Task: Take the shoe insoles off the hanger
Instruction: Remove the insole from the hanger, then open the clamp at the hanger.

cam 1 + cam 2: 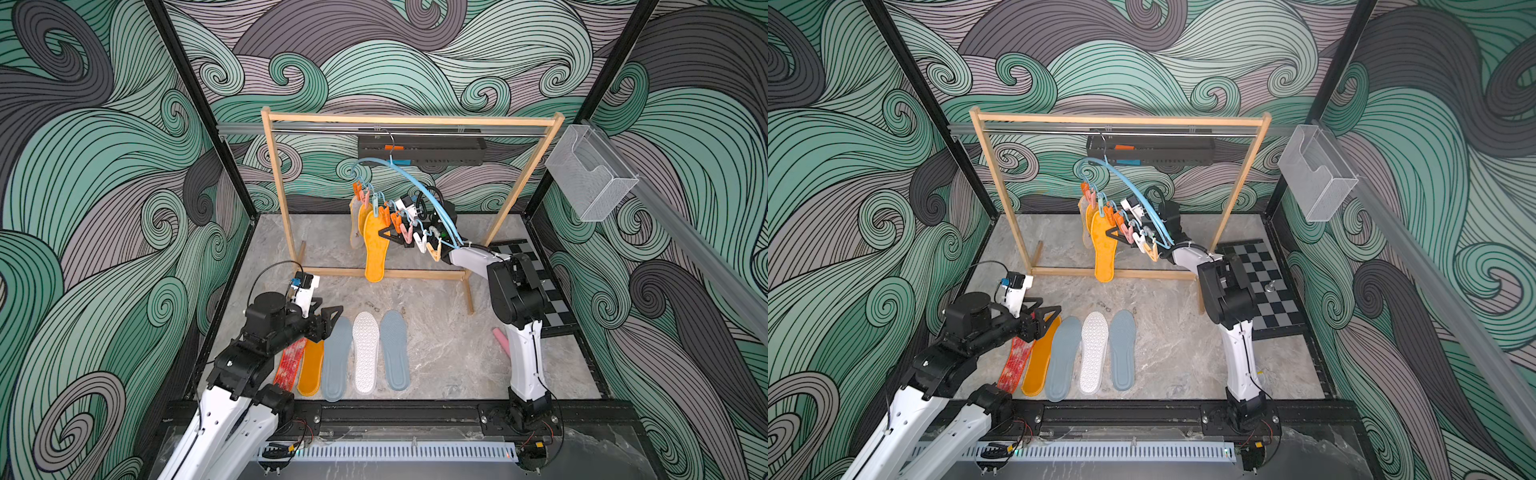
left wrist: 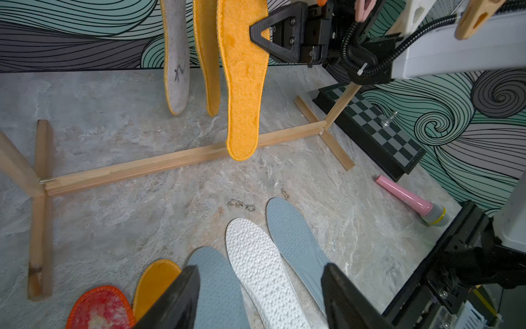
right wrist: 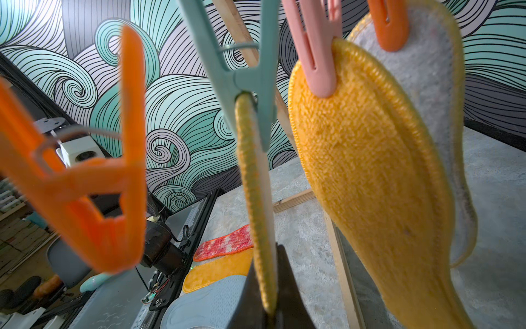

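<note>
Three insoles hang on the hanger; right fingers clamp the frontmost orange insole, while left fingers stand apart over five insoles at six o'clock.

**Camera setup: two eyes up high, one cam on each wrist**

Both top views sit high at the front of the cell, roughly over the arm bases. They look down and toward the back wall from far enough to fit the whole worktop, the wooden rack and both arms, so they share basically everything, just nudged sideways. The left wrist cam rides low, looking past the left end effector over the row of insoles toward the rack's foot bar, the chessboard and the front hanging orange insole. The right wrist cam is jammed in among the hanger clips, looking along the right end effector at that same insole edge-on, with the same row of insoles beyond.
</note>
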